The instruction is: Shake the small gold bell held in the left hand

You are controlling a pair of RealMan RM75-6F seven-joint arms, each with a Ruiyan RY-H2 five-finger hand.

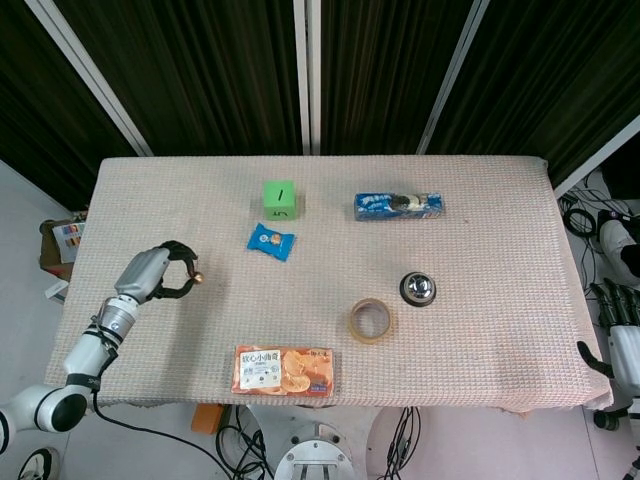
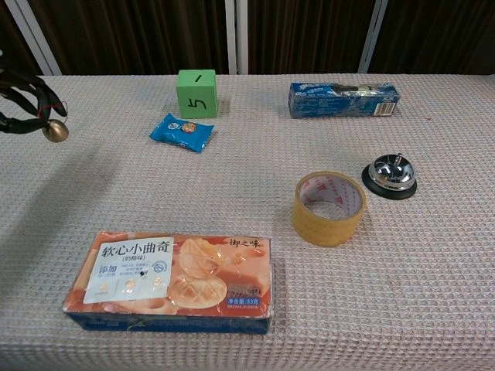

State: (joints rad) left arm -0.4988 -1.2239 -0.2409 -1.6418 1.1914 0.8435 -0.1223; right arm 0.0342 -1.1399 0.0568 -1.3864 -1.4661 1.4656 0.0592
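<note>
My left hand (image 1: pixel 152 272) hovers over the table's left side and pinches a small gold bell (image 1: pixel 197 277) at its fingertips. In the chest view the bell (image 2: pixel 55 131) hangs at the far left, under the dark fingers (image 2: pixel 27 97), clear of the cloth. The rest of the left hand is cut off by that view's edge. My right hand (image 1: pixel 622 335) hangs off the table's right edge, fingers apart and holding nothing.
On the woven cloth lie a green cube (image 2: pixel 196 93), a blue snack packet (image 2: pixel 181 131), a blue biscuit box (image 2: pixel 343 100), a silver desk bell (image 2: pixel 390 175), a tape roll (image 2: pixel 329 207) and an orange cracker box (image 2: pixel 170 280).
</note>
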